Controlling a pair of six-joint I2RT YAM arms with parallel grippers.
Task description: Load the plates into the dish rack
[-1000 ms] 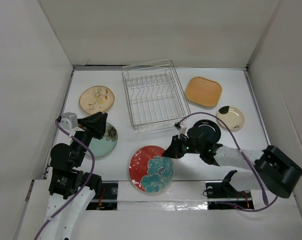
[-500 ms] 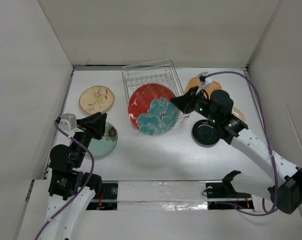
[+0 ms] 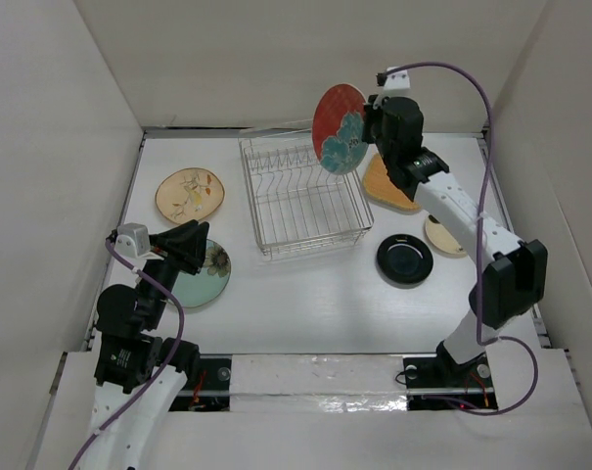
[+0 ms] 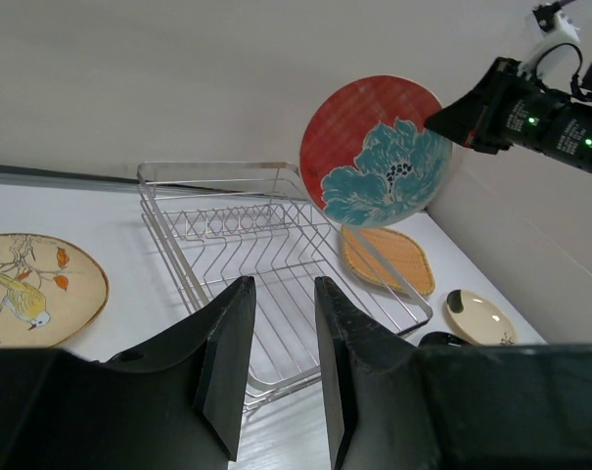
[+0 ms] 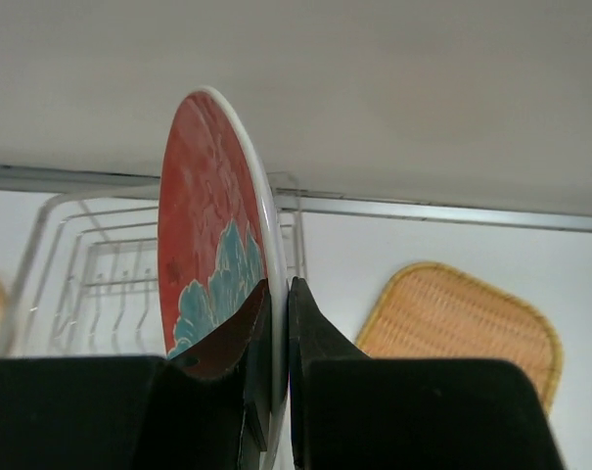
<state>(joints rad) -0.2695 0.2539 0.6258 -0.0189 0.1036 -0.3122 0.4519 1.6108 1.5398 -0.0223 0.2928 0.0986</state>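
Observation:
My right gripper (image 3: 367, 130) is shut on the rim of the red-and-teal plate (image 3: 337, 127) and holds it on edge, high above the far right corner of the dish rack (image 3: 305, 245). In the right wrist view the fingers (image 5: 279, 284) pinch the plate (image 5: 203, 215) over the rack (image 5: 90, 264). My left gripper (image 3: 200, 232) is open and empty above the pale green plate (image 3: 205, 282); its jaws (image 4: 284, 284) face the rack (image 4: 247, 235). The tan floral plate (image 3: 189, 194) lies left of the rack. The orange-tan plate (image 3: 384, 191) and the black plate (image 3: 405, 258) lie to its right.
A small cream dish with a dark spot (image 3: 442, 235) lies right of the black plate, partly under my right arm. White walls close in the table on the left, the far side and the right. The rack holds no plates.
My right arm has carried the red-and-teal plate from the near table up and away, turning it on edge above the rack's far right corner. The left arm has not moved.

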